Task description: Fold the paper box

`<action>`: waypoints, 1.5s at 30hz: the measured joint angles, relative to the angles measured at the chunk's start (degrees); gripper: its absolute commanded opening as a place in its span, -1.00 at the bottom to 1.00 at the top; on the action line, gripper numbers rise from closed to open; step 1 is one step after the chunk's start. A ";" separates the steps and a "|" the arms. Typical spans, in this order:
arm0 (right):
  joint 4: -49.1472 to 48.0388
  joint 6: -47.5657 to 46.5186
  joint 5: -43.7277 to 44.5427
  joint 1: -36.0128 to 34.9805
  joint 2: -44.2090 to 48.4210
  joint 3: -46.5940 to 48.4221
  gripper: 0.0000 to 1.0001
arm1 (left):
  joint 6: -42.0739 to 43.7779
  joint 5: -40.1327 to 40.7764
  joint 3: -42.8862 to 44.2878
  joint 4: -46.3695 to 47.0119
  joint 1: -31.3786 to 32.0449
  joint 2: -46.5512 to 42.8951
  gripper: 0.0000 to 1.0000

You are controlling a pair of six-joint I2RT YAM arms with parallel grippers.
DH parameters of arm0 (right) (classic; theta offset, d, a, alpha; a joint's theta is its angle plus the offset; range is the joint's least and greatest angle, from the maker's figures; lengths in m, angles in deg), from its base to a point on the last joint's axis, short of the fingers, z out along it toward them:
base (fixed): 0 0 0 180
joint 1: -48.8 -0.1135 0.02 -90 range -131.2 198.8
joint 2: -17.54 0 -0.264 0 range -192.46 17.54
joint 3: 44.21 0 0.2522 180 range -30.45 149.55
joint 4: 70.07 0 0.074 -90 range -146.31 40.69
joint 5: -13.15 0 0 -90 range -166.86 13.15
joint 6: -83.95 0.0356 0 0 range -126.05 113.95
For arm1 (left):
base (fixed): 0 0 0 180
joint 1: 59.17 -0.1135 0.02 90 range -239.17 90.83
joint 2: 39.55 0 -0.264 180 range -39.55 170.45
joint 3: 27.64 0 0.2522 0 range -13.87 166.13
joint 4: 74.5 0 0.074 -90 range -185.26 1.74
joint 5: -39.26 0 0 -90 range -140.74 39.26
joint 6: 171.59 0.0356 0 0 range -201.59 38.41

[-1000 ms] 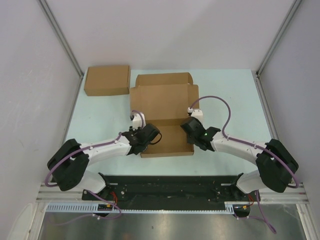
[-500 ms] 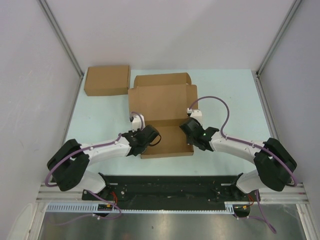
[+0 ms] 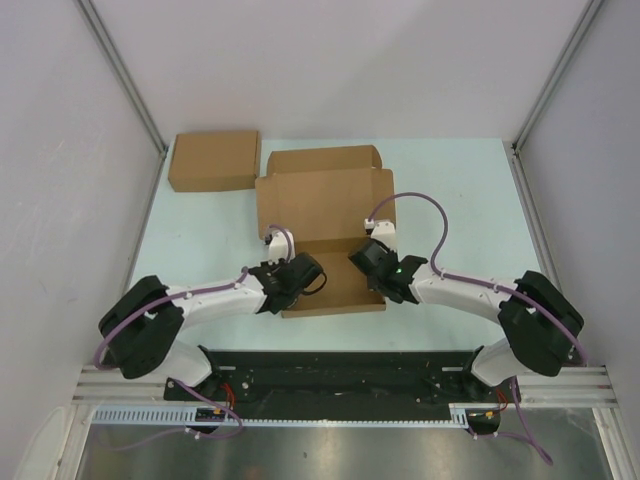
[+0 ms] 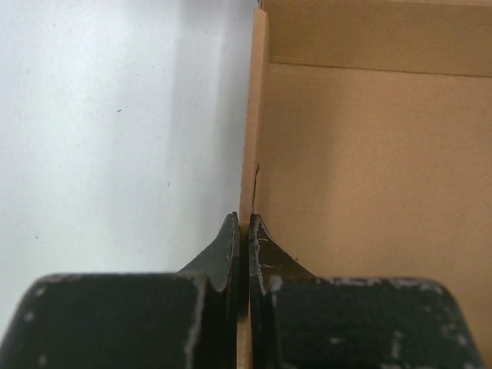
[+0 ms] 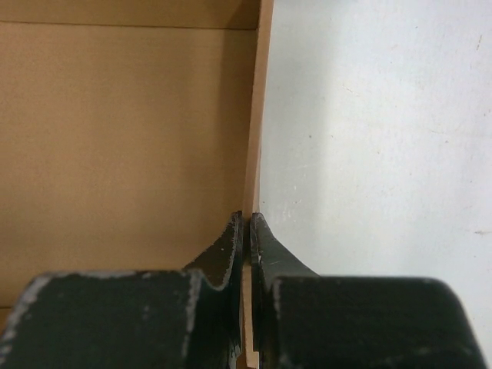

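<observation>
left arm is reaching in low from the near left, left gripper [image 4: 244, 224] pinching shut on the upright left wall of the paper box [image 3: 322, 205] | right arm is mirroring it, right gripper [image 5: 247, 221] clamping the right wall | box is lying mid-table [image 3: 450, 200], bare surface to its right, second box [image 3: 214, 160] just beside its far-left corner

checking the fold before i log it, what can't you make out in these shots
- Left wrist: the left gripper pinches a wall of the paper box; its fingers hide the wall's near end, and the frame cuts off the box's right side.
- Right wrist: the right gripper hides the same; the box is cut off at left.
- Top external: the left arm and right arm cover both pinch points.
- Other box: too small to read seams.
</observation>
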 measured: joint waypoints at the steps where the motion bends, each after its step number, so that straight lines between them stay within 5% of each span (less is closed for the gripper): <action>1: 0.02 0.00 0.26 -0.15 -0.17 0.11 -1.00 | 0.09 0.22 0.13 -0.02 0.09 0.24 -1.00; 10: 0.22 -0.17 1.31 -0.74 -1.25 0.83 -1.00 | 0.46 0.98 0.70 -0.55 0.63 1.05 -0.98; 14: 0.35 -0.20 1.38 -0.72 -1.01 0.83 -0.71 | 0.37 1.31 0.85 -0.92 0.66 1.05 -0.30; 15: 0.42 -0.20 1.36 -0.68 -0.87 0.81 -0.47 | 0.15 1.36 0.87 -1.07 0.63 1.05 -0.18; 20: 0.37 0.98 -1.55 0.02 -0.31 0.13 -0.08 | -0.48 1.07 0.87 -1.05 0.70 -0.04 0.20; 29: 1.64 0.76 -3.69 2.29 7.82 -0.35 0.50 | -0.57 1.29 0.87 -2.16 0.70 -6.86 0.33; 38: 6.23 -0.24 -3.93 3.50 16.37 1.05 0.59 | 0.98 2.34 1.46 -5.07 0.70 -17.70 0.40; 45: 4.92 -5.07 -9.46 15.91 21.00 7.98 0.58 | 5.51 2.60 1.79 -1.99 -5.49 -28.26 0.39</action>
